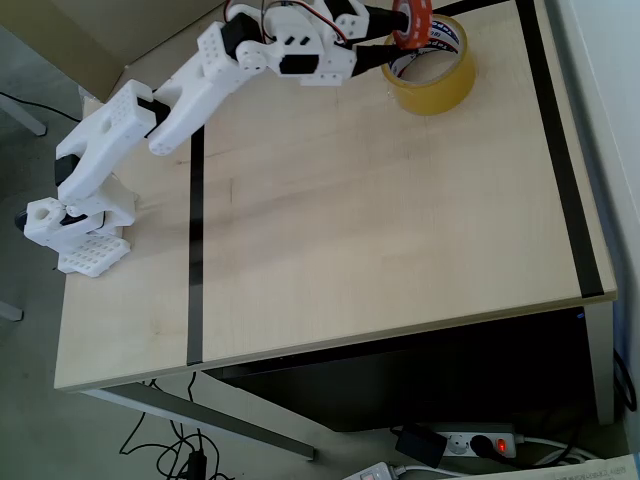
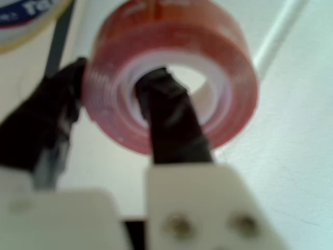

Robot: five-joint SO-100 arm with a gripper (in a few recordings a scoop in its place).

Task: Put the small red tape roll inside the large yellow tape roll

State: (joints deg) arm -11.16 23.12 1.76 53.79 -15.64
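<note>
My gripper (image 1: 400, 25) is shut on the small red tape roll (image 1: 411, 22) at the table's far edge, holding it in the air over the large yellow tape roll (image 1: 432, 68). In the wrist view one black finger (image 2: 171, 120) goes through the red tape roll's (image 2: 171, 67) whitish core and the other finger (image 2: 49, 120) presses its outer wall on the left. The yellow roll (image 2: 26, 21) shows as a blurred corner at the top left, with blue print on its core. It lies flat on the wooden table (image 1: 380, 220).
Black tape lines (image 1: 195, 250) run along the table's left side, and another line (image 1: 555, 140) runs along the right. The arm's white base (image 1: 80, 230) stands at the left edge. A power strip (image 1: 480, 442) and cables lie on the floor below the front edge.
</note>
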